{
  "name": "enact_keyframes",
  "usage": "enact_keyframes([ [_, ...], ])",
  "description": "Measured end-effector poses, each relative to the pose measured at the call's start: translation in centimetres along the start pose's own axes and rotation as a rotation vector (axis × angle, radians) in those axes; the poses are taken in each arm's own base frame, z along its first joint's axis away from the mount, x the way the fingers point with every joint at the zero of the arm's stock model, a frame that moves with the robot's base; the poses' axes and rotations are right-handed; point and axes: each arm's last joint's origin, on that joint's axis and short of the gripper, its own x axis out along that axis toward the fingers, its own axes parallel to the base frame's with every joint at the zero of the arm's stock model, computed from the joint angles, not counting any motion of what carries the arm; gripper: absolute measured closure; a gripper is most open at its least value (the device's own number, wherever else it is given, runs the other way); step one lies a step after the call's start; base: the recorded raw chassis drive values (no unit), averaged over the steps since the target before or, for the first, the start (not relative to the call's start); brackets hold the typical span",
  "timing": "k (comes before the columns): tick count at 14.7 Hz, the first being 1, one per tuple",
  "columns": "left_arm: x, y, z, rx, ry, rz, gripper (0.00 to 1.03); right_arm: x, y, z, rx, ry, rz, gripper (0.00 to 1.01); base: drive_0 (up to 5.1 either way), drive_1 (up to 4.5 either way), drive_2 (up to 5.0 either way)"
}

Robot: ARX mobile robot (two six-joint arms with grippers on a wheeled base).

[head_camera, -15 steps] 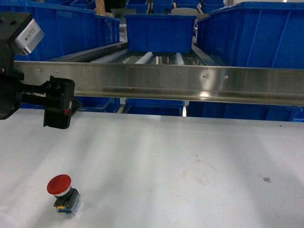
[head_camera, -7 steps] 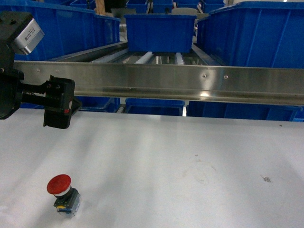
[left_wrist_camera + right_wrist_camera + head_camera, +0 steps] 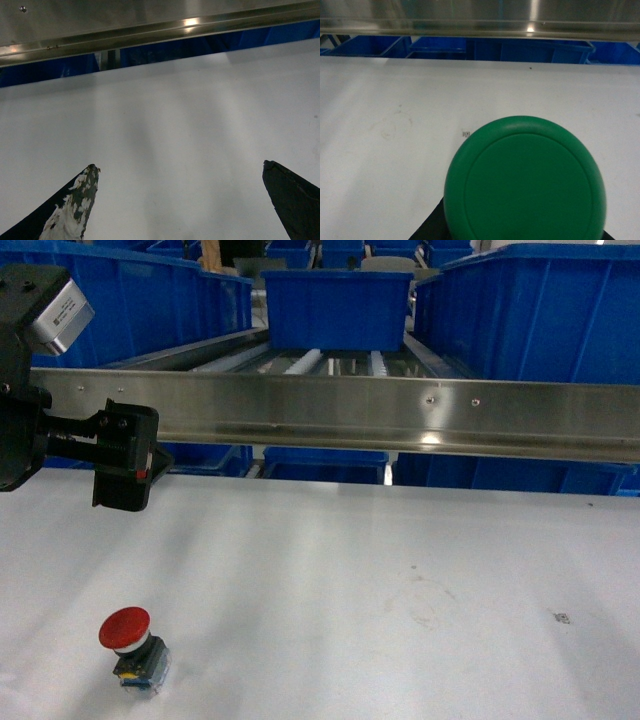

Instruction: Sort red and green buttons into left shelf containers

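A red button [image 3: 125,630] with a wide mushroom cap, white collar and dark base stands on the white table [image 3: 350,570] at the lower left. Above and behind it, close to the steel rail, my left gripper [image 3: 125,458] hovers; the left wrist view shows this left gripper [image 3: 179,166] open over bare table. A green button [image 3: 525,180] fills the lower part of the right wrist view, its round cap facing the camera. My right gripper [image 3: 525,235] is shut on it, with only dark finger parts showing at the cap's lower edges. Blue left shelf containers [image 3: 130,300] sit behind the rail.
A steel rail [image 3: 400,410] runs across the shelf front above the table's far edge. More blue bins stand at the back centre [image 3: 337,308] and right [image 3: 530,315], with others under the rail [image 3: 325,465]. Roller tracks lie between them.
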Motion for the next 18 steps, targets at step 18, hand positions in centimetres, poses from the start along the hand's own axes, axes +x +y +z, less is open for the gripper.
enact_keyframes([
  [18, 2.9, -2.2, -5.0, -0.202, 0.494, 0.071, 0.05, -0.8, 0.4, -0.7, -0.030, 0.013, 0.021, 0.75, 0.0, 0.00, 0.0],
])
